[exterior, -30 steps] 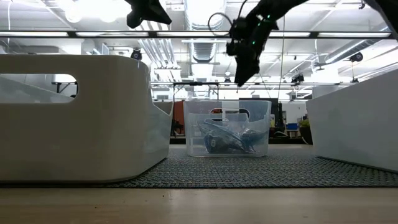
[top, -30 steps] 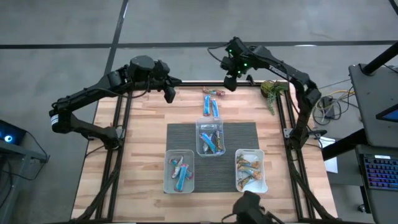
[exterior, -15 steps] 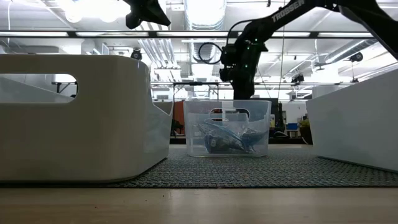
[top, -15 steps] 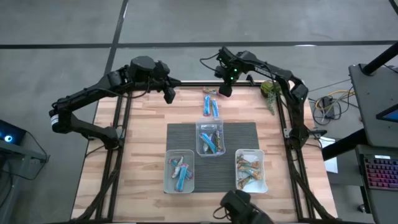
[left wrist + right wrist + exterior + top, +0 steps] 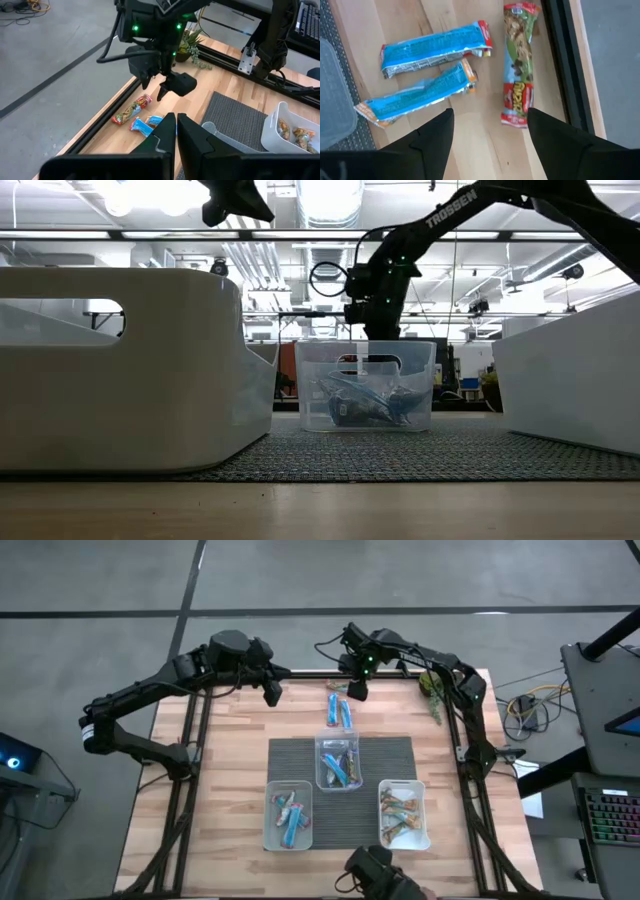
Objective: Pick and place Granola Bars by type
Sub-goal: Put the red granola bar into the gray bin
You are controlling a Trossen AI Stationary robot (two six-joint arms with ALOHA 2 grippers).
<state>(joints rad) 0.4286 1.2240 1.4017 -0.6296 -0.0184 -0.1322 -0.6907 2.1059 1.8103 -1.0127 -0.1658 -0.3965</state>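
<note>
Pincers first: right pincer [image 5: 356, 690] hung at 12 o'clock of the surface [image 5: 230, 790], fingers [image 5: 432, 145] spread wide, nothing between them, poised just above three loose bars. Left pincer [image 5: 272, 692] sat at about 11 o'clock near the far edge, fingers [image 5: 162, 137] pressed together, empty.

Loose bars lay on bare wood at 12 o'clock, beyond the dark mat [image 5: 290, 752]: two blue bars [image 5: 435, 45] [image 5: 415, 95] side by side, nearly touching, and a red-green bar [image 5: 518, 62] just beside them, close to the surface's black rail. In the wrist picture the blue pair lay roughly parallel, the red-green one crosswise to them.

Three tubs held the other bars: center tub [image 5: 338, 762] on the mat with mostly blue and dark wrappers, tub at 7 o'clock [image 5: 288, 815] with blue ones, tub at 5 o'clock [image 5: 403, 814] with tan ones. Green plant clump [image 5: 436, 685] sat at 1 o'clock by the right arm's frame.

Level view showed right pincer [image 5: 378, 332] hanging just behind the center tub [image 5: 365, 385].
</note>
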